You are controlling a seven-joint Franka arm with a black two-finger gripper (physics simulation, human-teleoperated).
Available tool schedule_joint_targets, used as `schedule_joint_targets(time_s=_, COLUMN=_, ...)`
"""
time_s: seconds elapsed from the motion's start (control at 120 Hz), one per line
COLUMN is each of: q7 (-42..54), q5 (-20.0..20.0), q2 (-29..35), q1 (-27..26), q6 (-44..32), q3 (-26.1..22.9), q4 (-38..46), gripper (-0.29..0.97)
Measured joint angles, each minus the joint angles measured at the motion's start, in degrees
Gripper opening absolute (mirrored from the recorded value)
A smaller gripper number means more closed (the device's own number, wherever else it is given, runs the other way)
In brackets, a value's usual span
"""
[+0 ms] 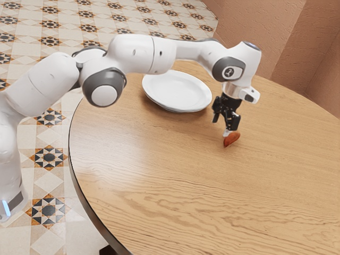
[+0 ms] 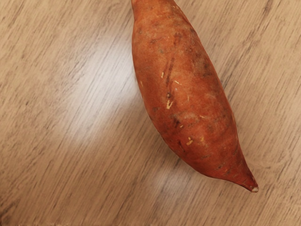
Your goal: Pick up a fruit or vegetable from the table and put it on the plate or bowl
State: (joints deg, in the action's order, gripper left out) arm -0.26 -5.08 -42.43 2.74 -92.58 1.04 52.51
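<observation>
Black two-finger gripper [image 1: 230, 129] poised directly over orange-brown tapered sweet potato [image 1: 232, 139]; grip state cannot be told; round white plate [image 1: 177, 90] nearby on round wooden table [image 1: 159, 180]

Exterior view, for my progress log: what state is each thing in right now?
Plate: empty, nothing on it.
Sweet potato: not on the plate, directly under the gripper.
Gripper: pointing down, low over the sweet potato.

White arm [image 1: 139, 53], grey joints, black tool [image 1: 231, 130]
</observation>
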Motion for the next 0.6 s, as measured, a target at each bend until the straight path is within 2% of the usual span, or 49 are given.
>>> schedule_joint_targets(time_s=0.125, q7=-1.1, q5=-0.5, q2=-0.3, q1=0.2, q6=-0.6, q3=-0.1, q4=0.1, gripper=0.67)
schedule_joint_targets(time_s=0.383, q7=-1.9, q5=-5.1, q2=-2.4, q1=0.2, q6=-9.7, q3=0.0, q4=0.1, gripper=0.68)
schedule_joint_targets(time_s=0.6, q7=-1.9, q5=-6.4, q2=-3.4, q1=0.2, q6=-13.6, q3=0.0, q4=0.4, gripper=0.67)
